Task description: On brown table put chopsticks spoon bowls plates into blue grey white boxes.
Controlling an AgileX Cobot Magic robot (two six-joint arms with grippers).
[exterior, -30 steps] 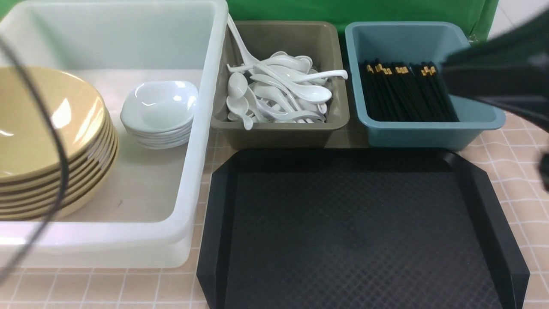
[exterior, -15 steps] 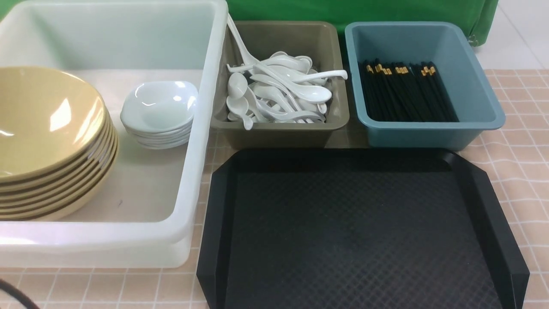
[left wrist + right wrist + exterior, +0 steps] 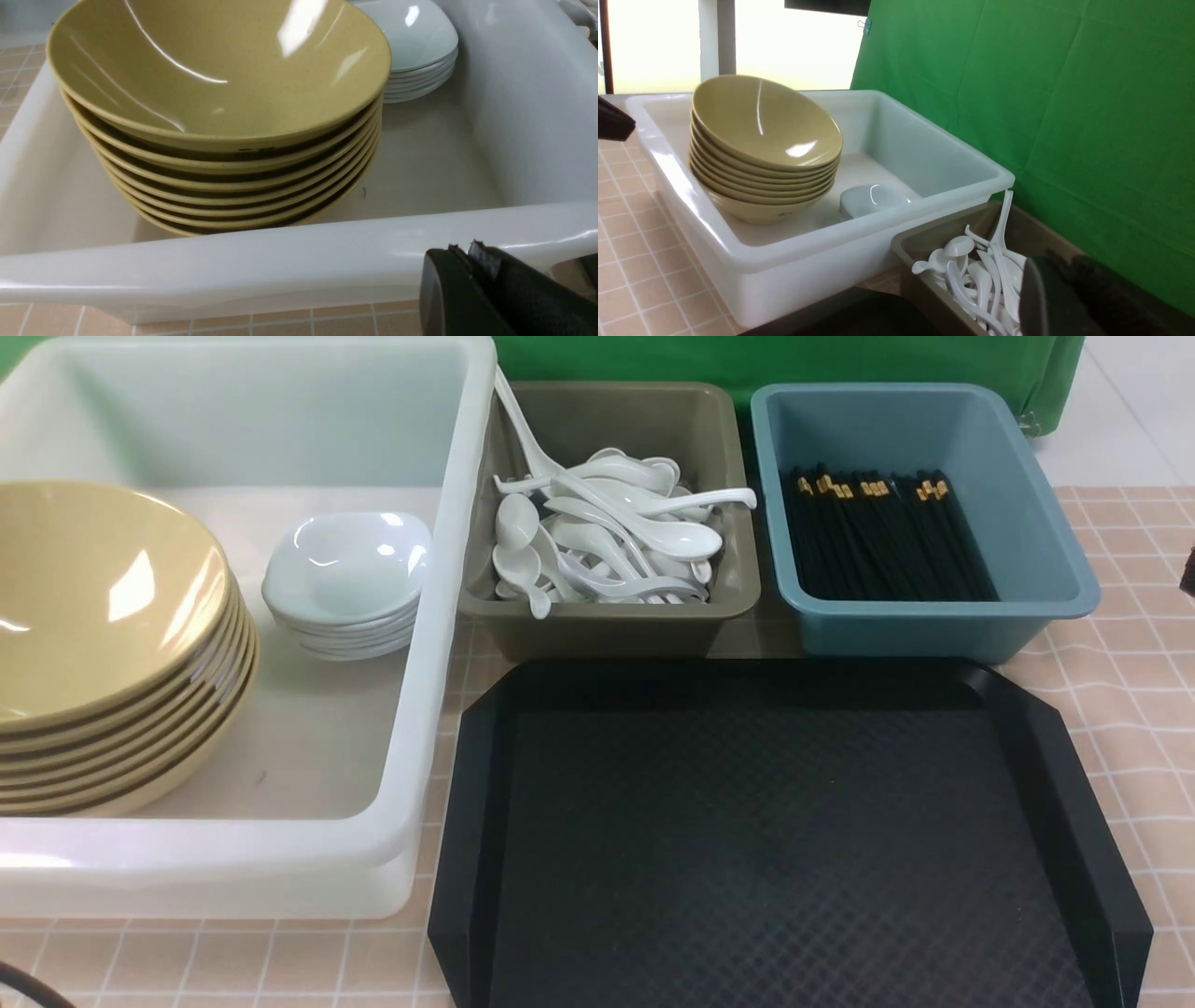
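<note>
Stacked yellow bowls (image 3: pixel 84 607) and a smaller stack of white plates (image 3: pixel 345 569) sit inside the white box (image 3: pixel 439 616). White spoons (image 3: pixel 607 532) fill the grey box (image 3: pixel 607 625). Black chopsticks (image 3: pixel 887 541) lie in the blue box (image 3: pixel 934 625). In the left wrist view my left gripper (image 3: pixel 460 249) is shut and empty, just outside the white box's near wall (image 3: pixel 233 261), facing the bowls (image 3: pixel 215 79). In the right wrist view my right gripper (image 3: pixel 1045 263) looks shut and empty, held off to the right. The front view shows only a dark sliver of the right arm (image 3: pixel 1187 569).
A black tray (image 3: pixel 775 821) with nothing on it lies in front of the grey and blue boxes on the tiled brown table (image 3: pixel 1130 672). A green cloth (image 3: pixel 1041 116) hangs behind the boxes. A cable (image 3: pixel 23 989) shows at the near left corner.
The right arm, blurred over the blue box a second ago, has pulled away to the right edge. The cable across the bowls has dropped to the near left corner. The tableware is unmoved.
</note>
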